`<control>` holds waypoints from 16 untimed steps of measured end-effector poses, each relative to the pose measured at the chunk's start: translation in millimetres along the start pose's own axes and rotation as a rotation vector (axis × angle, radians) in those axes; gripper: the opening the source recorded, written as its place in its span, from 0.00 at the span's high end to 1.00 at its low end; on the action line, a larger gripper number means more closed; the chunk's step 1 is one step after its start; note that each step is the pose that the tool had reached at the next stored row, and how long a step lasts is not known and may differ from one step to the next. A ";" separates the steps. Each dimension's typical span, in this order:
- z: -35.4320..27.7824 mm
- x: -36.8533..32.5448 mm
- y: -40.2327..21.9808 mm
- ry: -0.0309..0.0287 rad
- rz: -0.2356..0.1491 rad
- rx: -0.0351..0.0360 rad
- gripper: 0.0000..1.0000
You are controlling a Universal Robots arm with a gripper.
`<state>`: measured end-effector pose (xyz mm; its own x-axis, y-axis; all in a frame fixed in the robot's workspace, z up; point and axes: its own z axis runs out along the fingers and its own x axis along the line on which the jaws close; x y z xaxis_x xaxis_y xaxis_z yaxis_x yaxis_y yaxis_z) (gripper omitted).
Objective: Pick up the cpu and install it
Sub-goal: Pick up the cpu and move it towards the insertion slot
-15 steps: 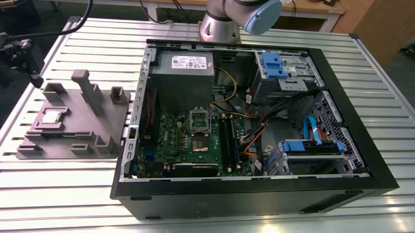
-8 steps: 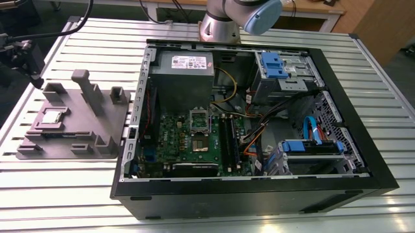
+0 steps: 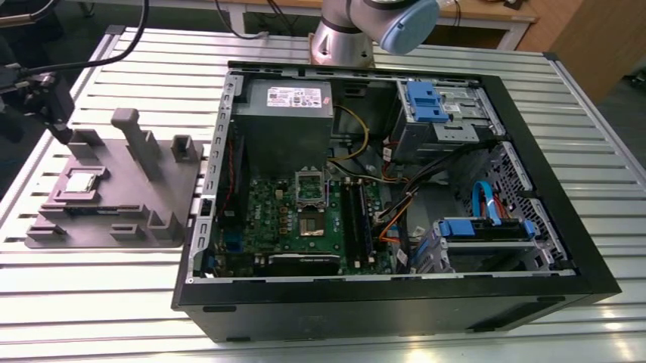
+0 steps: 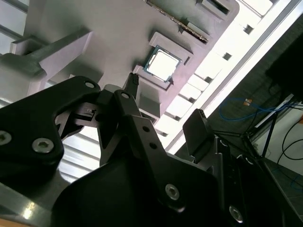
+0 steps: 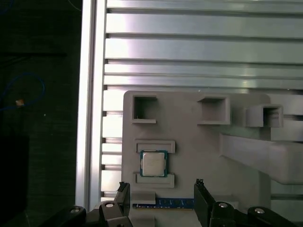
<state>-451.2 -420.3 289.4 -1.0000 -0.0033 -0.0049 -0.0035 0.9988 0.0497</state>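
Observation:
The cpu [image 3: 81, 184] [image 4: 162, 65] [image 5: 153, 163], a small silver square with a dark rim, lies flat in a recess of the grey holder plate [image 3: 151, 189] [image 5: 189, 142] on the exterior view's left. My black gripper [image 3: 60, 130] [image 4: 165, 101] [image 5: 161, 196] hovers above the plate's far end, a short way from the cpu and not touching it. Both wrist views show its fingers [image 5: 124, 196] spread apart with nothing between them. The motherboard's metal-framed socket [image 3: 311, 219] sits inside the open computer case [image 3: 404, 302].
Upright grey posts [image 3: 136, 140] and small blocks [image 5: 213, 109] rise from the plate near the gripper. A memory stick [image 5: 163, 204] lies on the plate beside the cpu. The case holds cables [image 3: 404, 204], blue drive brackets [image 3: 424, 98] and a power supply [image 3: 287, 102]. The slatted table's edge [image 5: 87, 94] is close.

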 end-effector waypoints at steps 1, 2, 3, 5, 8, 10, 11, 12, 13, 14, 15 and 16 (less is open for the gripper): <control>1.8 -0.3 -0.7 0.0000 0.001 -0.0001 0.35; 3.6 -0.6 -1.1 0.0000 0.001 0.0000 0.35; 5.3 -0.9 -1.7 0.0000 0.001 0.0000 0.35; 9.0 -1.3 -3.0 0.0000 0.002 0.0000 0.35; 14.4 -1.7 -3.8 -0.0001 0.002 -0.0001 0.35; 17.9 -2.0 -4.2 0.0001 0.002 0.0001 0.35; 19.7 -2.2 -4.4 0.0003 0.002 0.0001 0.35; 21.5 -2.3 -4.5 0.0003 0.002 0.0001 0.35; 23.3 -2.4 -4.7 0.0004 0.002 0.0001 0.35; 25.2 -2.4 -4.9 0.0003 0.002 0.0000 0.35; 26.8 -2.4 -5.1 0.0003 0.002 -0.0001 0.35; 27.9 -2.4 -5.2 0.0003 0.002 -0.0001 0.35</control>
<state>-448.6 -424.1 261.3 -1.0000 -0.0013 -0.0046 -0.0015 0.9988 0.0497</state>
